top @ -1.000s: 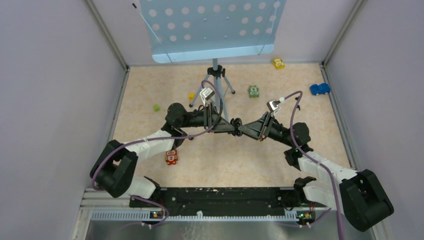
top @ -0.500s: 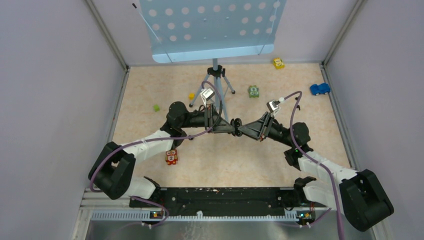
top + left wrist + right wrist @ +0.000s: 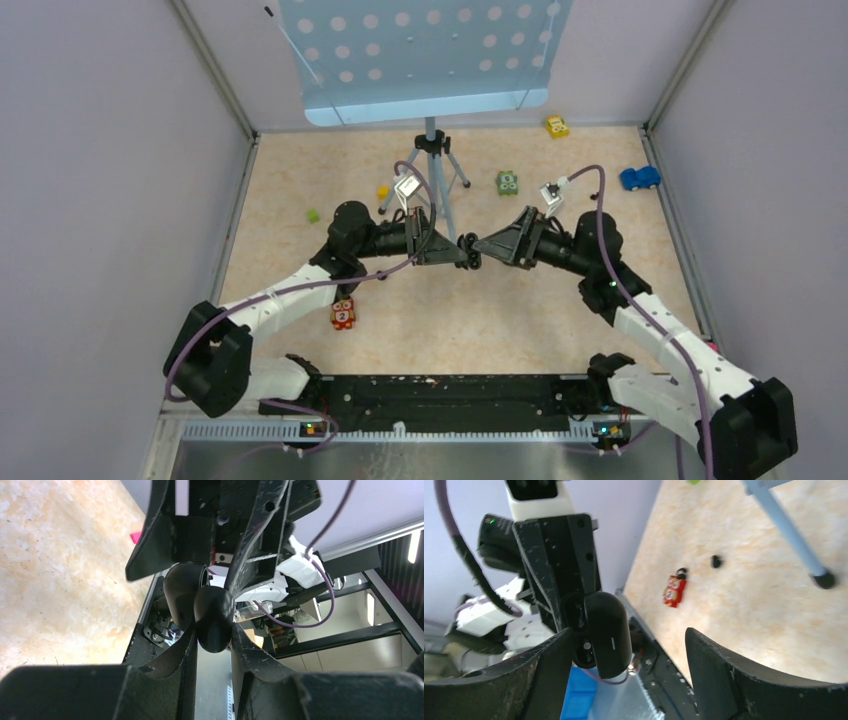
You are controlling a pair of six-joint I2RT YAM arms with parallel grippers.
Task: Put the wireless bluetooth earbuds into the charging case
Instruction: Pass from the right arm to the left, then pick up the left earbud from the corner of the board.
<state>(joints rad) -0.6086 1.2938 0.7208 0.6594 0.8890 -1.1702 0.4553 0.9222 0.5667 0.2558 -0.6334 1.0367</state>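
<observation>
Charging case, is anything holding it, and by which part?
The left pincer pinches the charging case across its end nearest that wrist camera; right pincer is open.

The charging case (image 3: 214,617) is glossy black, the toy car (image 3: 640,178) blue.

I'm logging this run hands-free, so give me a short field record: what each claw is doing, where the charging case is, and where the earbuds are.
left claw: shut on the charging case, held up off the table
right claw: open, fingers wide, facing the case, not gripping it
case lid: appears hinged open
earbuds: two dark nubs lying on the table, one beside the red number block
inserted: none yet
</observation>
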